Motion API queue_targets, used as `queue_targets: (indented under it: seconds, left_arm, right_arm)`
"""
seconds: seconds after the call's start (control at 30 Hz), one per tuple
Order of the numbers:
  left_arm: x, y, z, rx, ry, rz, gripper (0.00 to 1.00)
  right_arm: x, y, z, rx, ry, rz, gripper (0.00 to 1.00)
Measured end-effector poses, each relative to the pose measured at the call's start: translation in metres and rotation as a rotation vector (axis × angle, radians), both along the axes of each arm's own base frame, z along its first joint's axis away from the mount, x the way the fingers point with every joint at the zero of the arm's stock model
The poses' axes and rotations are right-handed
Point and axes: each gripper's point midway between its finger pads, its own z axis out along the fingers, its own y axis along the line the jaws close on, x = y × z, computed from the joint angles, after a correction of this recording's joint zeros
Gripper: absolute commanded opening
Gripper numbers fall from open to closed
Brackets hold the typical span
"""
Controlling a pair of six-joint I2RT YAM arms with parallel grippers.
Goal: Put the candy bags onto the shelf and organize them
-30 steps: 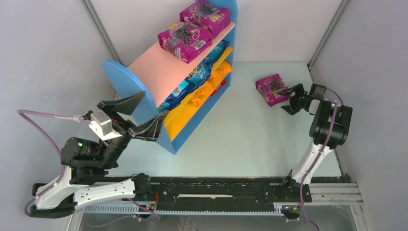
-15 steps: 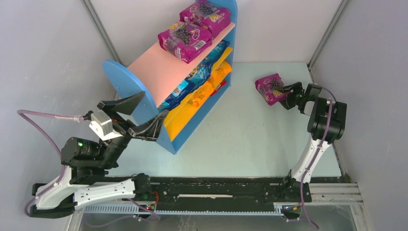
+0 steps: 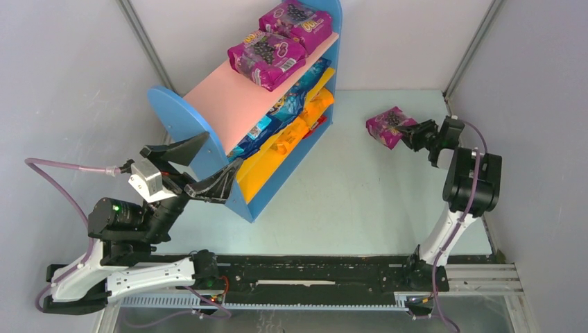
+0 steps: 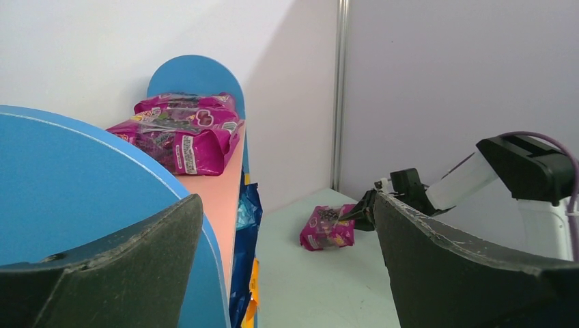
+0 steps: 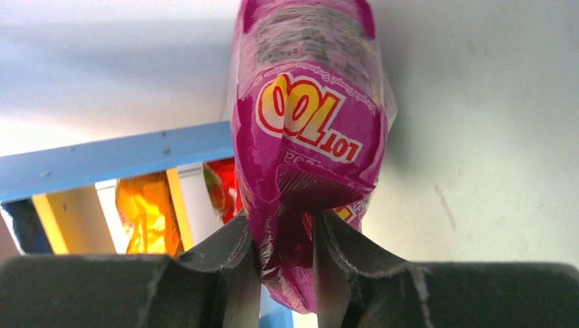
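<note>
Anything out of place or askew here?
One purple candy bag lies on the table, away from the shelf, its end pinched by the right gripper. On the lower tiers, blue bags and orange bags sit crooked, poking past the front edge.

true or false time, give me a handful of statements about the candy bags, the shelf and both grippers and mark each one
1. Two purple grape bags lie on the pink top board of the shelf. True.
2. The right gripper has its fingers closed on the end of a third purple bag. True.
3. The left gripper holds an orange bag. False: its fingers stand open and empty beside the shelf's near blue side panel.
4. The third purple bag is already on the shelf. False: it is off the shelf, out over the table to the shelf's right.
5. The pink top board is full. False: its near half is bare.
</note>
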Motion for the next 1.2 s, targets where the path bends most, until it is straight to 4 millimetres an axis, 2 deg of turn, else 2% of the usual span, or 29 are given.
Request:
queue_targets:
  seconds: [0.23,0.33,0.43,0.53,0.67,0.87,0.9,1.03,1.13,1.2]
  left_arm:
    - [-0.001,0.000,0.000,-0.001,-0.001,-0.004,1.00]
    - [-0.002,0.002,0.001,-0.012,0.000,-0.009,1.00]
    - [-0.004,0.008,0.004,-0.031,-0.004,-0.010,1.00]
    - [-0.007,0.016,0.008,-0.059,-0.008,-0.014,1.00]
    - [-0.011,0.025,0.012,-0.093,-0.013,-0.019,1.00]
    - [-0.016,0.037,0.019,-0.149,-0.015,-0.033,1.00]
    - [-0.017,0.039,0.021,-0.160,-0.018,-0.034,1.00]
    - [-0.020,0.045,0.024,-0.187,-0.019,-0.040,1.00]
    - [-0.022,0.047,0.026,-0.202,-0.020,-0.052,1.00]
    - [-0.024,0.048,0.027,-0.209,-0.024,-0.061,1.00]
  right_arm:
    - [-0.051,0.019,0.031,0.036,-0.015,0.027,0.19]
    - [-0.074,0.029,0.055,0.038,-0.048,0.042,0.17]
    - [-0.093,0.041,0.089,0.020,-0.106,0.061,0.16]
    - [-0.115,0.059,0.139,-0.009,-0.212,0.086,0.16]
    - [-0.149,0.096,0.212,-0.005,-0.388,0.142,0.16]
    - [-0.202,0.185,0.324,0.056,-0.619,0.339,0.16]
    - [-0.214,0.203,0.346,0.071,-0.663,0.381,0.16]
    - [-0.263,0.252,0.417,0.120,-0.836,0.507,0.16]
    - [-0.290,0.280,0.454,0.176,-0.947,0.552,0.17]
    - [-0.297,0.295,0.465,0.210,-0.984,0.564,0.17]
